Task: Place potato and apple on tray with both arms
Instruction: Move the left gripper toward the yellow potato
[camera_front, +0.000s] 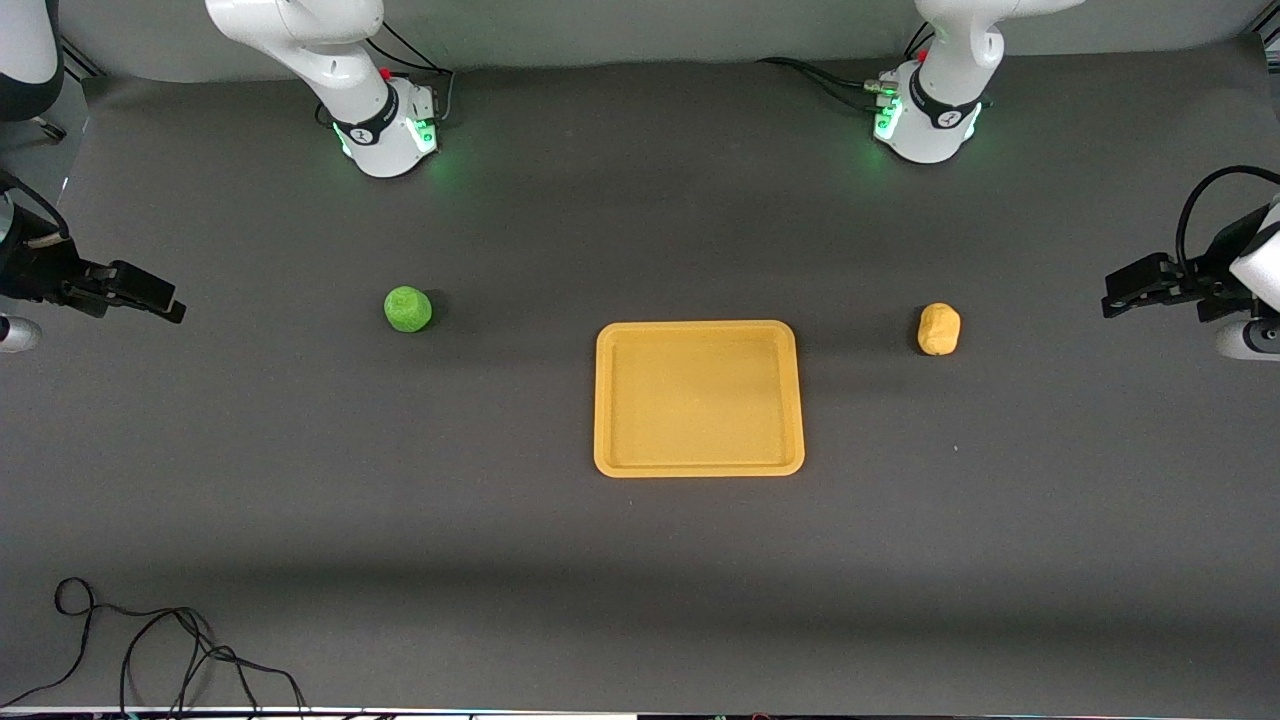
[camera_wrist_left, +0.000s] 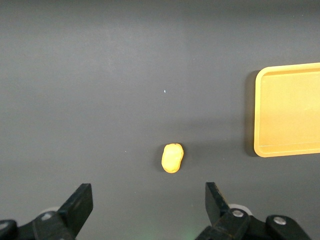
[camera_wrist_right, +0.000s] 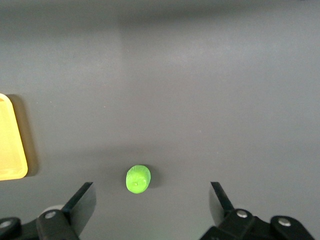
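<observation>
The yellow-orange tray (camera_front: 700, 468) lies flat and empty at the table's middle. The green apple (camera_front: 408, 309) sits on the mat toward the right arm's end. The potato (camera_front: 939, 329) sits on the mat toward the left arm's end. My right gripper (camera_front: 165, 300) is open and empty over the table's edge at its own end, well apart from the apple. My left gripper (camera_front: 1115, 295) is open and empty over the other end, well apart from the potato. The left wrist view shows the left gripper (camera_wrist_left: 148, 195), potato (camera_wrist_left: 172, 157) and tray (camera_wrist_left: 290, 110). The right wrist view shows the right gripper (camera_wrist_right: 151, 192), apple (camera_wrist_right: 138, 178) and tray (camera_wrist_right: 10, 145).
A loose black cable (camera_front: 150, 650) lies on the mat at the corner nearest the front camera, at the right arm's end. The right arm's base (camera_front: 385, 130) and the left arm's base (camera_front: 925, 120) stand at the edge farthest from that camera.
</observation>
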